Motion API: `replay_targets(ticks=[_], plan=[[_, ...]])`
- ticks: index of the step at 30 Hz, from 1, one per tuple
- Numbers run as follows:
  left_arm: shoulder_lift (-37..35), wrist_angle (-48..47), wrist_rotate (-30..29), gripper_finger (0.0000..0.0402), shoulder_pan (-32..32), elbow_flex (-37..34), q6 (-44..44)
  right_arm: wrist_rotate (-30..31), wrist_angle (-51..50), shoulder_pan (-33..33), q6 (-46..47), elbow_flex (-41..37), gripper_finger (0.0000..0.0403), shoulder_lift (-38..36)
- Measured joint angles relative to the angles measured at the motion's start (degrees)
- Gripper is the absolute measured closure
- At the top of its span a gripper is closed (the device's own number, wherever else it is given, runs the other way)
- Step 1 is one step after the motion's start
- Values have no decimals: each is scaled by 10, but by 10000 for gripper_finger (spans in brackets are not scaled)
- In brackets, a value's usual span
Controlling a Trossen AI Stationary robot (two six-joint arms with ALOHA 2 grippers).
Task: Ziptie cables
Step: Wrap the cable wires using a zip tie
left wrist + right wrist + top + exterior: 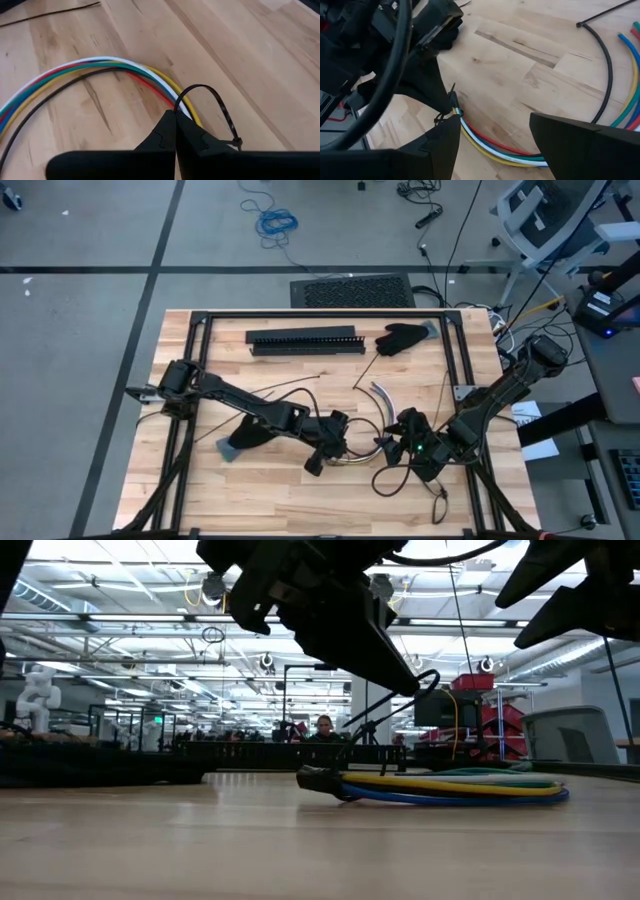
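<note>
Left gripper pinches ziptie looped over cables; right gripper, spread, hovers above bundle alongside.

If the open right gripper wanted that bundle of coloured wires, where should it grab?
Probably on the flat run of the cables just beyond the zip tie loop held by the shut left gripper. There the wires lie packed side by side, so the right gripper can straddle them from above.
</note>
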Motion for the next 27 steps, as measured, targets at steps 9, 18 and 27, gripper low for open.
replay_targets(ticks=[9,18,27], plan=[[0,4,4,400,0,0,0,1,0,0,-9,0,167,0],[0,13,21,338,0,0,0,1,0,0,-9,0,167,0],[0,13,28,266,0,0,0,0,-2,0,-10,0,167,0]])
